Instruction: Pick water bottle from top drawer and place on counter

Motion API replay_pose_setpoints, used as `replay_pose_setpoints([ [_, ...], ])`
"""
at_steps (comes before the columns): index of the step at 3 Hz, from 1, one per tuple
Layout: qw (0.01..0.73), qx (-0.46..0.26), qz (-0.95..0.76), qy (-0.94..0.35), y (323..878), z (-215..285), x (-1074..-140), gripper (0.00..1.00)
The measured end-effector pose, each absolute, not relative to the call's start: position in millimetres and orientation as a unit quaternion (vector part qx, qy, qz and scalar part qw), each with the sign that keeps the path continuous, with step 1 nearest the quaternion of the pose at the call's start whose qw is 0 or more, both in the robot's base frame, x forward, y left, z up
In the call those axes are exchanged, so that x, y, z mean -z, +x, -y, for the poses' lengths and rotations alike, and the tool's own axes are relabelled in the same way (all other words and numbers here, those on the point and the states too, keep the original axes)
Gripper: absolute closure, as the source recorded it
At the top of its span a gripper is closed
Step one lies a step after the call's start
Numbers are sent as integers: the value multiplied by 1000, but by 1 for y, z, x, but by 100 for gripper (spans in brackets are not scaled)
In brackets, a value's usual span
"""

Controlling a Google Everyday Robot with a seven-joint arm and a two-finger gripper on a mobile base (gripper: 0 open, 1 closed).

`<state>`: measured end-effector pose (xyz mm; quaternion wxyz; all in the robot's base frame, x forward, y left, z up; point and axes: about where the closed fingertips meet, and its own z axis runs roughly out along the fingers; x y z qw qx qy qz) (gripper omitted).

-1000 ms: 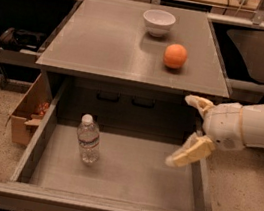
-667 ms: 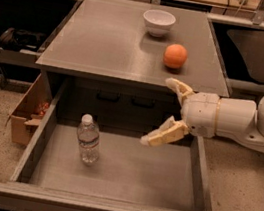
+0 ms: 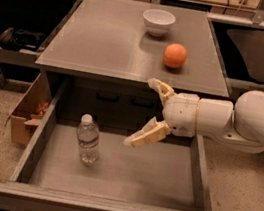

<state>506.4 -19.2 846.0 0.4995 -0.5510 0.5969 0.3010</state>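
Observation:
The water bottle (image 3: 88,139), clear with a white cap, stands in the left part of the open top drawer (image 3: 119,176). My gripper (image 3: 146,112) hangs over the drawer's middle, to the right of the bottle and apart from it. Its two tan fingers (image 3: 146,134) are spread wide and hold nothing. The white arm reaches in from the right. The grey counter (image 3: 108,37) lies behind and above the drawer.
A white bowl (image 3: 158,21) and an orange (image 3: 175,55) sit on the counter's right half. A brown cardboard box (image 3: 25,109) stands on the floor left of the drawer. Dark shelves flank the cabinet on both sides.
My gripper has moved left, from over the drawer's right side to over its middle, closer to the bottle. The bottle has not moved.

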Motion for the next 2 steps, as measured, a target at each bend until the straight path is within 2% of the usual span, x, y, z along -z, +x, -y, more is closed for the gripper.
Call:
replay_pose_setpoints([
  [1, 513, -337, -568, -549, 511, -33, -800, 0],
  [2, 524, -364, -548, -541, 522, -62, -763, 0],
])
